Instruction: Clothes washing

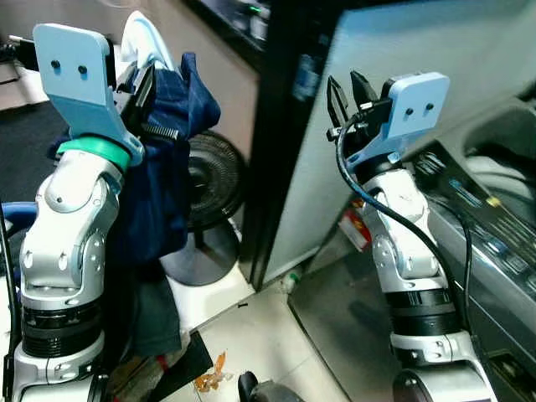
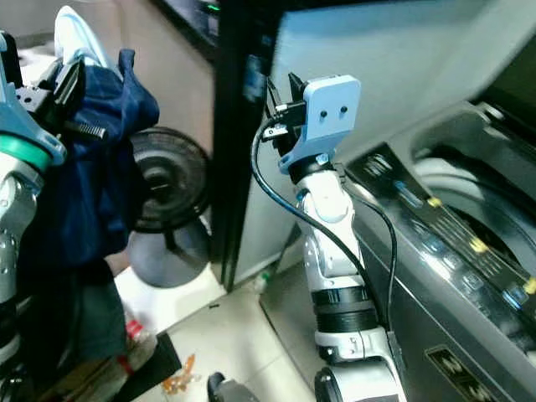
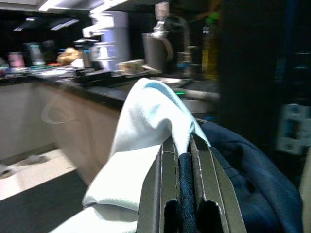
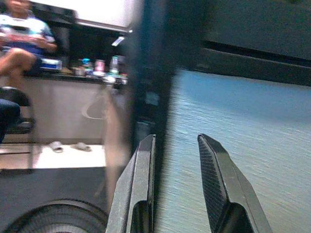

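A: Item one, the left gripper (image 1: pixel 144 90). State?

B: Raised at the robot's left, fingers (image 3: pixel 204 194) pressed together on a fold of dark blue garment (image 1: pixel 163 180). The cloth hangs down past the forearm. A white garment (image 3: pixel 141 145) is bunched with it; from the head views just its top peeks above the blue, while the left wrist view shows it draped wide beside the fingers.

A: Item two, the right gripper (image 1: pixel 347 99).

B: Held up in front of a pale grey panel (image 1: pixel 419 50), fingers (image 4: pixel 221 189) parted by a moderate gap, nothing between them.

A: The washing machine (image 2: pixel 452 243)?

B: At the robot's right, top open, control strip along the near edge. The drum opening is cut off by the picture's border, so its contents can't be made out.

A: Other entries?

B: A black floor fan (image 1: pixel 213 180) behind the hanging cloth, partly hidden by it. The right wrist view adds a seated person (image 4: pixel 19 43) at a far counter, blurred. The left wrist view adds a dim kitchen counter (image 3: pixel 97 82) with appliances, hard to identify.
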Tool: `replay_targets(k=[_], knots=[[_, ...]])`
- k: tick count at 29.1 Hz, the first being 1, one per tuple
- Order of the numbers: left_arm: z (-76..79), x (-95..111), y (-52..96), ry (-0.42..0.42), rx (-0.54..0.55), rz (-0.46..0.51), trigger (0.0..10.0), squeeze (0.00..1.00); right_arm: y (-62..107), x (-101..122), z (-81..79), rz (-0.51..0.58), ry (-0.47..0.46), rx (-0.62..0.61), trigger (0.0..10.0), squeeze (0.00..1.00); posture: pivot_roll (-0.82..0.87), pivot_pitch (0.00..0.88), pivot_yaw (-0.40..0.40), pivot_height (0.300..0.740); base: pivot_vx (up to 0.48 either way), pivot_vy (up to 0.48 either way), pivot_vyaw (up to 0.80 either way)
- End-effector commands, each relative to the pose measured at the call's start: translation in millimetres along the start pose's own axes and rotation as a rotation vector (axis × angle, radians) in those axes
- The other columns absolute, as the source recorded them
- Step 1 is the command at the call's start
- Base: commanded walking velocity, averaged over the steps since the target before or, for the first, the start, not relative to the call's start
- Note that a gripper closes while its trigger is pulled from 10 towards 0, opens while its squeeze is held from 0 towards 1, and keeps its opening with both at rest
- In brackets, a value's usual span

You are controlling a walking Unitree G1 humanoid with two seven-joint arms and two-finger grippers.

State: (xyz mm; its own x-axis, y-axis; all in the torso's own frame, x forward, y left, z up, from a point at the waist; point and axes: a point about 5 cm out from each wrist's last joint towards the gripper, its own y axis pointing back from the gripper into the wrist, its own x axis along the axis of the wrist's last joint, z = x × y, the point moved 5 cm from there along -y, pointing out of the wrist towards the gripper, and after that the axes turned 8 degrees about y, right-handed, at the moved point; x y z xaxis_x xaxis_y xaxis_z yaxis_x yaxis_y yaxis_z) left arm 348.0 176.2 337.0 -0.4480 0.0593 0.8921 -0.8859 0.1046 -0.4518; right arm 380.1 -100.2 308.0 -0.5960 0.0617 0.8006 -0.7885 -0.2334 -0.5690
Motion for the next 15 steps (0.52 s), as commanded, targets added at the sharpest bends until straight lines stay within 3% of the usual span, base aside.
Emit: replay_targets(k=[1, 15], knots=[[-0.7, -1.5, 0.9, 0.000, -0.002, -0.008, 10.0, 0.00, 0.3, 1.0, 2.8, 0.001, -0.007, -0.014, 10.0, 0.00, 0.05, 0.069, -0.027, 0.740, 0.000, 0.000, -0.80], [-2.9, -2.1, -0.1, -0.002, -0.004, -0.012, 10.0, 0.00, -0.8, 0.5, 8.5, -0.001, -0.004, -0.042, 10.0, 0.00, 0.05, 0.063, -0.023, 0.740, 0.000, 0.000, -0.80]])
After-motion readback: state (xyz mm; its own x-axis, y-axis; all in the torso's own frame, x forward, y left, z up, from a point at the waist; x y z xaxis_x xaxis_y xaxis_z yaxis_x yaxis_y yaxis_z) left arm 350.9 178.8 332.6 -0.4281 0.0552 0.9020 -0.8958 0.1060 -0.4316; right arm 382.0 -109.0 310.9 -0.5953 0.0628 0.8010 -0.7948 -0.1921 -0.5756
